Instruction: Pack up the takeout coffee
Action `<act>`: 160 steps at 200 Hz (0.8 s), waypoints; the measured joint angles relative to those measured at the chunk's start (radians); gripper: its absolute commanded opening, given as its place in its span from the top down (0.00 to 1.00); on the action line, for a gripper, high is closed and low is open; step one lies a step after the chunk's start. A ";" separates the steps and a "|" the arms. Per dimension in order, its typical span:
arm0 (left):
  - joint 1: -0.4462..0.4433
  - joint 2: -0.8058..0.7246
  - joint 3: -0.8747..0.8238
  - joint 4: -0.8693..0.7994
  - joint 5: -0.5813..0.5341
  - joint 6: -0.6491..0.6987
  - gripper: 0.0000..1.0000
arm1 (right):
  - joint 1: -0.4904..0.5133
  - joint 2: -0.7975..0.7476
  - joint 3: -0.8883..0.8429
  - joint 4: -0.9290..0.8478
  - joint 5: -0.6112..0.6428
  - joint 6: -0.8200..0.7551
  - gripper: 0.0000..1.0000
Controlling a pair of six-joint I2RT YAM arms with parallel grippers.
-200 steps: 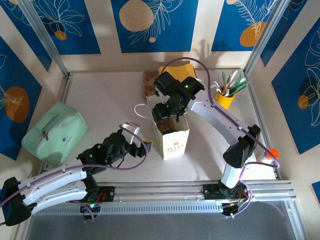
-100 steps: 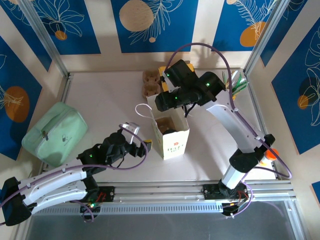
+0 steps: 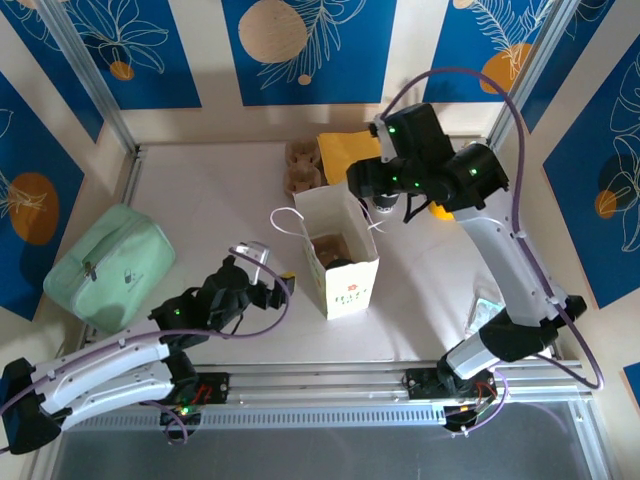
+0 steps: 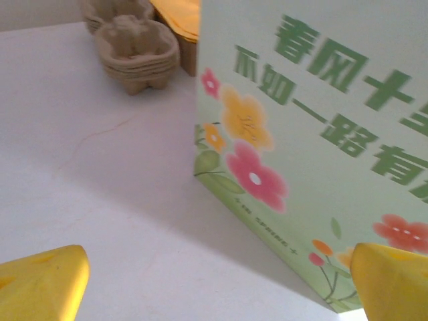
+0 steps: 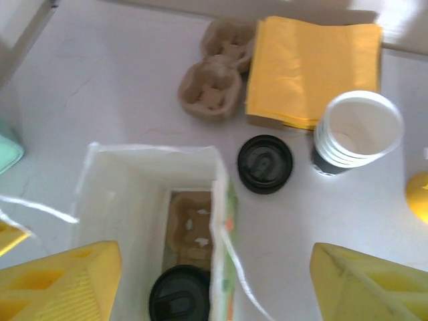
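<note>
In the bag [image 5: 127, 194], takeout coffee [image 5: 179, 294] upright.

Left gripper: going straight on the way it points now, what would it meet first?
Most likely the paper bag: its flowered side stands straight ahead of the open left gripper, with bare table between them. How far off it is remains unclear.

Paper bag [image 4: 301, 134] side: green print "春风十", "不如一路有", partly cropped.
</note>
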 measured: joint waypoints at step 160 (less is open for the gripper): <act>0.010 -0.102 0.005 -0.175 -0.256 -0.101 0.01 | -0.530 -0.122 -0.463 0.357 -0.077 -0.014 0.27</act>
